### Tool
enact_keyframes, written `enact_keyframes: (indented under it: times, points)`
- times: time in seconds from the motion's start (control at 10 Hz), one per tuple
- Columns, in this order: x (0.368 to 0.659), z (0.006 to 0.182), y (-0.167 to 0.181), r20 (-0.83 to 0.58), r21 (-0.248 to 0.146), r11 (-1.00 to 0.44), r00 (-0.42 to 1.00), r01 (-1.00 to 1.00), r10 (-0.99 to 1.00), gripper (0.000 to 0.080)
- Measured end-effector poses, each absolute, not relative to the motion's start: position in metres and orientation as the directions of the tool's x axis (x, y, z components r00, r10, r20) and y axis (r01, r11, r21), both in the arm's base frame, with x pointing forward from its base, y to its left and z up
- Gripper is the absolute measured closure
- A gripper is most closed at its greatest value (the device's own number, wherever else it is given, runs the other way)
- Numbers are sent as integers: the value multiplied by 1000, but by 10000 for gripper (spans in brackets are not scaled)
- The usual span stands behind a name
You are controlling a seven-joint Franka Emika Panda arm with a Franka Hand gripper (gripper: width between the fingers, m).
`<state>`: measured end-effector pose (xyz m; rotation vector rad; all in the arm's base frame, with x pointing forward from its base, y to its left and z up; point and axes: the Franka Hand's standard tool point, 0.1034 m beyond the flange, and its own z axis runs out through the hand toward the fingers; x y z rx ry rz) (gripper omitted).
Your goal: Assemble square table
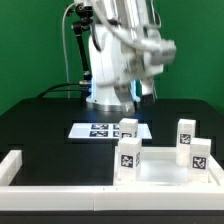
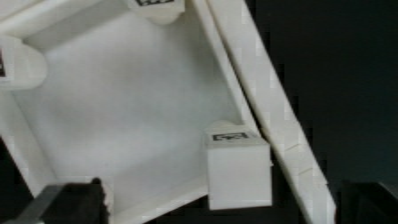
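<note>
The white square tabletop (image 1: 160,172) lies at the exterior view's lower right, rim up. Several white tagged legs stand upright at its corners, among them the far left leg (image 1: 128,128), the far right leg (image 1: 185,133) and the near right leg (image 1: 198,155). My gripper (image 1: 140,93) hangs above the far left leg. In the wrist view the tabletop's inner face (image 2: 125,100) fills the picture, and one leg (image 2: 237,172) stands beside the raised rim (image 2: 267,90). My gripper (image 2: 228,210) is open; its dark fingers (image 2: 75,203) stand wide on either side of that leg, clear of it.
The marker board (image 1: 100,130) lies flat behind the tabletop. Long white fence bars run along the front (image 1: 70,190) and the exterior view's left (image 1: 10,168). The arm's base (image 1: 110,80) stands at the back.
</note>
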<state>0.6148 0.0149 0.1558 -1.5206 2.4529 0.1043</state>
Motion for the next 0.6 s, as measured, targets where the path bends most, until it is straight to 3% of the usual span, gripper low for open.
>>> enact_keyframes:
  times: [0.2,0.6]
  points:
    - [613,147,14,-241,-67,449,-422,-891,-874,151]
    - [612,145,14,-239,-66,448,-422,-891,-874,151]
